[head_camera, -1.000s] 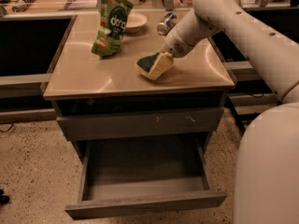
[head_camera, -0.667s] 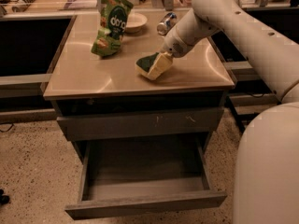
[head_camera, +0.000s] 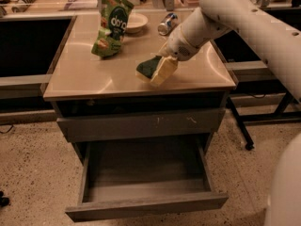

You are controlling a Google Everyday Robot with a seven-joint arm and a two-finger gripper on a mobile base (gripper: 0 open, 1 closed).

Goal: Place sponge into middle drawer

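In the camera view, the white arm is seen reaching in from the upper right, down over the counter. The claw is placed low over the counter's right half, near the front edge, and it is clamped on the upper end of the sponge. The sponge is held tilted: the pale yellow foam is turned toward the camera, and the dark green scouring layer shows on the left side. Its lower edge is down at the counter surface, though whether it is touching or just clear cannot be told.

Further back on the counter, a green snack bag is stood leaning, well apart from the sponge. A small pale bowl is set just beside the bag on its right. A can is laid on its side behind the claw.

Below the counter top, a closed grey drawer front marked with pale scratches is seen. Under that, the middle drawer is pulled out wide toward the camera, its plain front panel lowest in the picture and its low side walls in view. The sponge is well above it, back over the counter. Speckled floor is seen on both sides.
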